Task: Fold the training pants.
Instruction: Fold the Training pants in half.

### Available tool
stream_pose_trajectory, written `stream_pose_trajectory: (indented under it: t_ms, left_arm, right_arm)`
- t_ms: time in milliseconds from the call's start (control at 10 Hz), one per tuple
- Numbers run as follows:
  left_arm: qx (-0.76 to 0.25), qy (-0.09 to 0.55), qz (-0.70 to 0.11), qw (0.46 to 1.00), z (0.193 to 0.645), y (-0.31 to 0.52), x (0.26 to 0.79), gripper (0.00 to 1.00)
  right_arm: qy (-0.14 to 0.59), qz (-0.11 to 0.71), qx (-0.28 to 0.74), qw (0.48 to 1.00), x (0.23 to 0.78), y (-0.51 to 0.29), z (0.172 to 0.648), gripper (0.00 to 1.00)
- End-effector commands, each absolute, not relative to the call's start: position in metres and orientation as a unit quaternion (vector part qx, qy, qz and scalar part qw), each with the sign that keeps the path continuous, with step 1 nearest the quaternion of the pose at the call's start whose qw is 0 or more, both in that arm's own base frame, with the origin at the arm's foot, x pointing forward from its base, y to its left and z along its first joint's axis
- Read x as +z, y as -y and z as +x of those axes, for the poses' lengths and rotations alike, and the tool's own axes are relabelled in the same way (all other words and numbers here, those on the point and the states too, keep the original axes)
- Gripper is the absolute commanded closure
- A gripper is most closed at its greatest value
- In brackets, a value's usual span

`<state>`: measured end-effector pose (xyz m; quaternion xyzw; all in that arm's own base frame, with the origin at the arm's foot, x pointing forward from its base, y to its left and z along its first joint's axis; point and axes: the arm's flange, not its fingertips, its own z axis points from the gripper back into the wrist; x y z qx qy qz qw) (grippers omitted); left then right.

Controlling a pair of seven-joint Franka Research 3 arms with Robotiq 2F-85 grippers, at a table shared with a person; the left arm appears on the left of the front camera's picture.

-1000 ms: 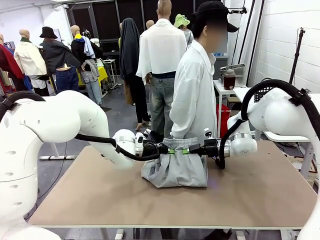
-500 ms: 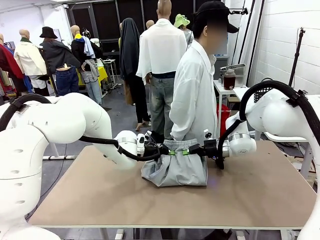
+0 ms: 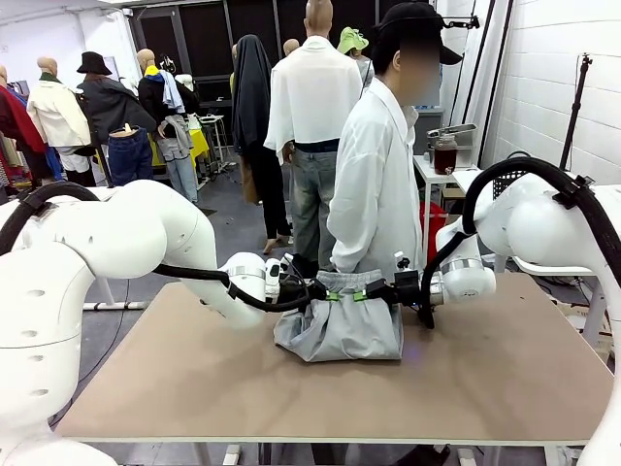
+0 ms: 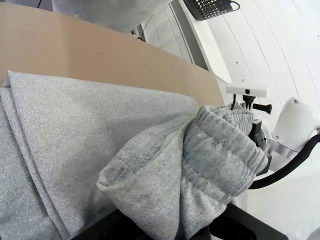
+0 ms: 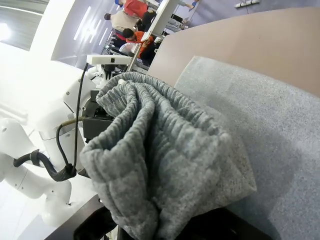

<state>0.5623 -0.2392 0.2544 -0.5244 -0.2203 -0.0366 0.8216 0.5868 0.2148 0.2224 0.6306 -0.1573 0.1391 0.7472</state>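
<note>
**Grey waistband pinched at both ends, fold under way**

Grey fleece, the training pants (image 3: 340, 325) lie bunched near the middle of the counter (image 3: 505, 379), toward its far edge, just in front of a person in a white shirt (image 3: 374, 184). The left gripper (image 3: 325, 292) and the right gripper (image 3: 369, 291) each have their jaws closed on the gathered waistband, one at either end, holding it raised above the rest of the cloth. Both wrist views show the ribbed elastic bulging over the jaws.

To do this step well, the two arms would likely need to travel together at the same height, keeping the waistband taut between them so the fabric lays flat rather than rolling. The band's edge should probably land square on the lower layer before either grip lets go; an uneven release risks a skewed fold.
</note>
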Motion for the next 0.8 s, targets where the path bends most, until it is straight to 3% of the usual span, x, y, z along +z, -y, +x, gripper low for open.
stream_pose_trajectory:
  t_ms: [0, 200, 400, 500, 600, 700]
  left_arm:
    - [-0.018, 0.229, -0.511, 0.829, 0.574, 0.223, 0.252, 0.95]
    - [-0.013, 0.238, -0.511, 0.826, 0.576, 0.22, 0.252, 0.68]
    - [-0.008, 0.245, -0.512, 0.823, 0.578, 0.217, 0.252, 0.33]
    - [-0.006, 0.249, -0.513, 0.822, 0.579, 0.214, 0.254, 0.13]
    - [-0.002, 0.255, -0.513, 0.82, 0.58, 0.208, 0.258, 0.0]
    - [-0.001, 0.262, -0.507, 0.821, 0.578, 0.203, 0.263, 0.0]
  right_arm:
    - [0.163, 0.623, 0.109, 0.758, 0.218, -0.205, 0.6, 0.85]
    - [0.164, 0.619, 0.097, 0.762, 0.219, -0.202, 0.604, 0.46]
    - [0.171, 0.606, 0.088, 0.772, 0.227, -0.195, 0.608, 0.06]
    - [0.174, 0.599, 0.086, 0.777, 0.232, -0.192, 0.608, 0.0]
    - [0.175, 0.59, 0.081, 0.784, 0.236, -0.188, 0.609, 0.0]
    - [0.177, 0.576, 0.076, 0.794, 0.243, -0.181, 0.609, 0.0]
